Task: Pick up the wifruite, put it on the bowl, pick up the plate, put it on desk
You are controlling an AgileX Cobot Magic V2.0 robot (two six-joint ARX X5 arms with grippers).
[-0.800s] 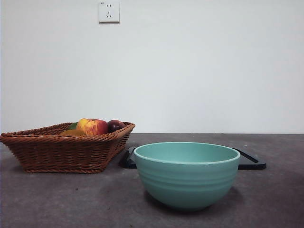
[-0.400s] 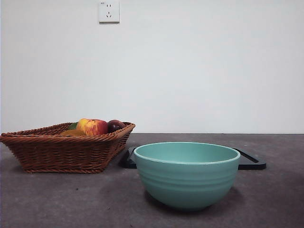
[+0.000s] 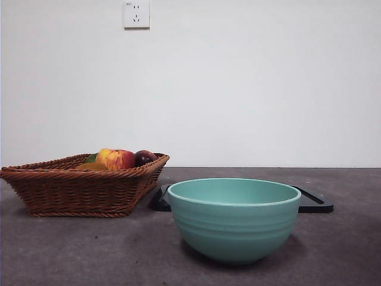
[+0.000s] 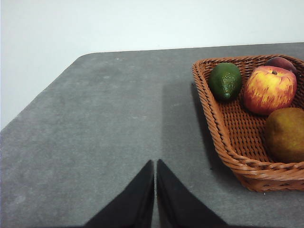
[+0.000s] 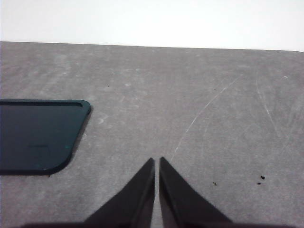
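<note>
Mint-green bowl (image 3: 234, 219), red-yellow apple (image 4: 270, 89)

Readable text: none that I can make out anywhere in the room.
White square wall socket (image 3: 136, 14): a tiny dark mark sits at its upper left corner, too small to read; the rest are only plug holes.
Large mint-green ridged ceramic bowl (image 3: 234, 219): plain glaze, no print or brand on the side facing me.
Brown woven wicker basket (image 3: 77, 189): bare weave, no tag.
Flat black rectangular tray (image 5: 38, 135): smooth dark face, no lettering.
Dark grey-brown mottled surface (image 5: 199, 104): only scratches and specks, no signs or numbers.
</note>
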